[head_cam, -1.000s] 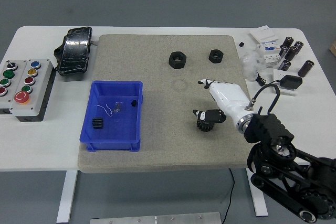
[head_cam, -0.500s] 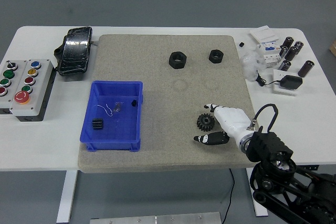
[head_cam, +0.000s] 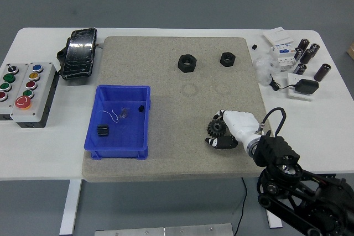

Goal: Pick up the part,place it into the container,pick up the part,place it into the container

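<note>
A black gear [head_cam: 215, 129] lies on the grey mat [head_cam: 177, 103], right of centre near the front. My right hand [head_cam: 220, 131], white with black fingertips, has its fingers curled around the gear from the right. Two black nuts, a larger one [head_cam: 187, 63] and a smaller one [head_cam: 227, 58], sit at the back of the mat. The blue bin [head_cam: 118, 121] stands on the mat's left and holds a small black gear [head_cam: 102, 131] and a few tiny parts. My left arm is out of view.
A button box [head_cam: 25, 87] and a black wrapped device [head_cam: 79, 53] sit at the left. Breakers, black cylinders and a cabled adapter [head_cam: 301, 88] clutter the back right corner.
My right hand drew back toward the front, off the gear, then moved left onto it and curled its fingers around it. The gear has stayed near its spot.
</note>
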Controlling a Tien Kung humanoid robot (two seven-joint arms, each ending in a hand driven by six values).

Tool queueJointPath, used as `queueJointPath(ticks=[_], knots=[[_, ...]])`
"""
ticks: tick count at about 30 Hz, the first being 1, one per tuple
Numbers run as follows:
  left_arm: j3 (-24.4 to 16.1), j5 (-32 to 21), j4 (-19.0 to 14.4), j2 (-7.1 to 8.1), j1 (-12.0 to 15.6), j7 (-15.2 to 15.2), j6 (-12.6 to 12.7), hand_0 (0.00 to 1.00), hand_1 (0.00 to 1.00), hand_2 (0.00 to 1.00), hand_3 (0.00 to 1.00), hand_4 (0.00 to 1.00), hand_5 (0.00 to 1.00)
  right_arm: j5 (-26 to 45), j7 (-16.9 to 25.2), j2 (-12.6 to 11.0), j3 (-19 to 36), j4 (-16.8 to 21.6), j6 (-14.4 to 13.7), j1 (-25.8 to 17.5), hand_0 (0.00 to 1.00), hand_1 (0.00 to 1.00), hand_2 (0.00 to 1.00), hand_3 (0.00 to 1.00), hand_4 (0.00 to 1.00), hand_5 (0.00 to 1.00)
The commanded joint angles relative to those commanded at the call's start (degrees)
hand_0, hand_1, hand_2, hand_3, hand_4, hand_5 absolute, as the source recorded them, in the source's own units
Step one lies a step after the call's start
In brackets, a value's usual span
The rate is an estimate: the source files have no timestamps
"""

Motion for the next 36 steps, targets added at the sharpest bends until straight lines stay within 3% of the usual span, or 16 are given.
queueJointPath(ticks=[1,2,7,9,15,21,25,26,31,32,36], knots=[[0.07,-0.03,0.00,0.00,-0.01,-0.05,0.00,0.664,0.611,0.547,0.604,0.640,0.326,-0.09,0.06,0.03,-0.17,-0.16,-0.25,0.03,0.430,0.628,0.562,0.666,0.415,0.282],[0.11,-0.04,0.00,0.01,-0.03,-0.09,0.01,0.663,0.611,0.548,0.603,0.631,0.315,-0.18,0.08,0.04,-0.27,-0.27,-0.38,0.04,0.458,0.605,0.417,0.612,0.458,0.040],[0.11,0.00,0.00,0.06,0.00,-0.10,-0.53,0.663,0.611,0.548,0.603,0.631,0.315,-0.85,-0.13,0.02,-0.77,-0.90,-0.34,-0.02,0.458,0.605,0.417,0.612,0.458,0.040],[0.00,0.00,0.00,0.06,0.03,-0.04,-0.92,0.663,0.611,0.553,0.607,0.632,0.296,-1.14,-0.13,-0.06,-0.86,-0.88,-0.56,-0.05,0.478,0.594,0.371,0.581,0.402,0.002],[-0.04,0.00,0.00,0.01,-0.02,-0.15,-1.27,0.663,0.612,0.555,0.608,0.636,0.290,-1.83,1.19,-0.47,-0.83,0.83,-2.86,0.90,0.482,0.583,0.354,0.576,0.394,0.002],[-0.15,0.00,0.00,-0.12,0.25,-0.12,-1.15,0.662,0.611,0.554,0.608,0.631,0.291,1.46,6.60,0.25,-2.76,3.49,-6.44,6.52,0.519,0.579,0.359,0.568,0.392,0.002],[-0.24,0.00,0.00,-0.28,0.44,-0.06,-1.01,0.662,0.611,0.554,0.608,0.631,0.291,5.39,11.51,2.64,-6.86,2.72,-9.49,11.25,0.519,0.579,0.359,0.568,0.392,0.002],[-0.06,-0.03,0.00,-0.34,0.50,-0.09,-0.93,0.662,0.611,0.553,0.605,0.631,0.293,6.58,12.83,3.55,-8.10,1.97,-10.23,12.52,0.518,0.623,0.572,0.619,0.592,0.002],[0.08,0.00,0.00,-0.65,0.67,0.01,-0.78,0.662,0.611,0.553,0.605,0.631,0.293,8.82,17.79,8.06,-14.15,-2.26,-11.86,18.57,0.518,0.623,0.572,0.619,0.592,0.002],[0.07,0.00,0.00,-0.67,0.68,0.03,-0.76,0.662,0.611,0.557,0.609,0.652,0.300,8.70,18.17,8.67,-15.14,-2.93,-11.91,19.60,0.602,0.667,0.655,0.666,0.531,0.142],[0.07,0.00,0.00,-0.60,0.69,0.10,-0.65,0.662,0.611,0.557,0.609,0.652,0.300,7.70,18.28,10.43,-18.39,-5.02,-10.80,23.30,0.602,0.667,0.655,0.666,0.531,0.142]])
